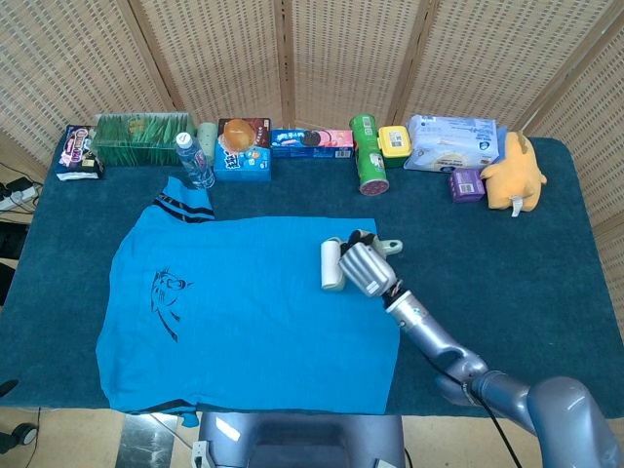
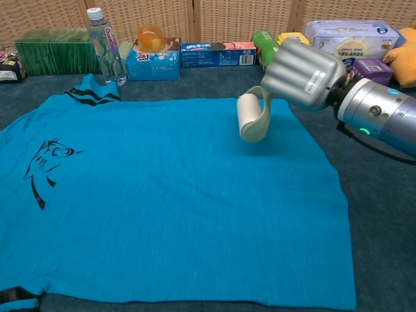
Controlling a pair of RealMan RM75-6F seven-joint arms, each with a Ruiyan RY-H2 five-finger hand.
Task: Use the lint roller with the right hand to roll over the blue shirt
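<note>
The roller is lifted off the shirt: our right hand (image 2: 303,71) grips the lint roller (image 2: 250,117), its drum just left of the fist near the blue shirt's (image 2: 162,195) right edge; most cloth left of us looks unrolled.

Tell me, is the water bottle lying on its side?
No, the water bottle stands upright at the back of the table, cap on top.

The head view is looking steeply down from high above the table's (image 1: 546,283) near edge; the chest view is sitting low and close, facing across the blue shirt (image 2: 162,195); both are sharing it.
</note>
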